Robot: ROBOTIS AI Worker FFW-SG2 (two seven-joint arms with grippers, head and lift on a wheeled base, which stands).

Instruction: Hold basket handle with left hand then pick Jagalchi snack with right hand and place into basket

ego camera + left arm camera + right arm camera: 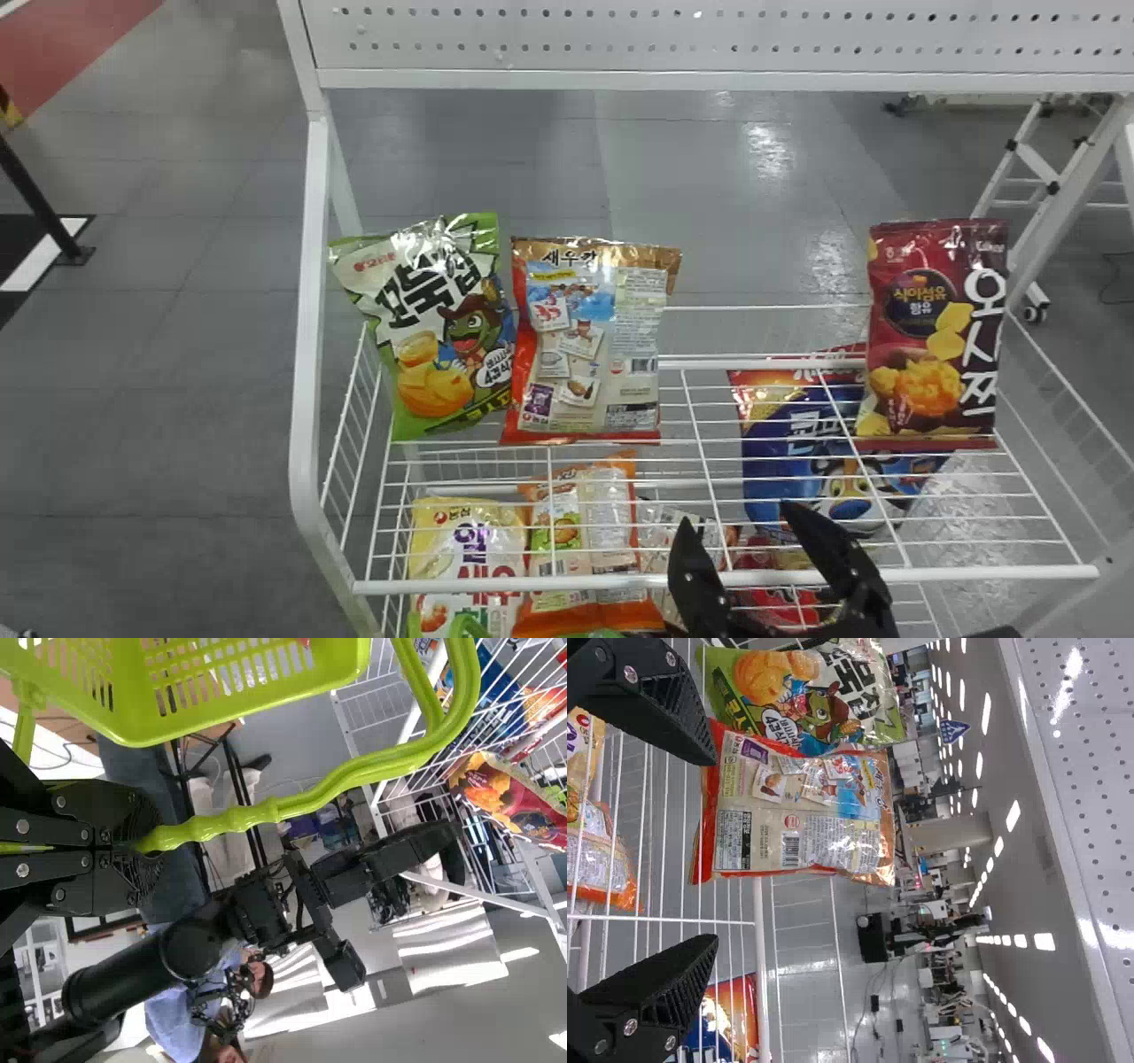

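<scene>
Rack (306, 390), white and wire-shelved, is seen in the head view. Basket (239, 716), lime green, is seen in the left wrist view. A green bag (434, 332) and a red-and-gold bag (589, 350) are placed side by side on the upper shelf, with a maroon bag (930, 337) at its right. Which bag is the Jagalchi snack cannot be determined. The basket handle (337, 781) is clamped by the left gripper (133, 846). The right gripper (737, 518) is positioned before the front rail (620, 581), its fingers spread wide.
</scene>
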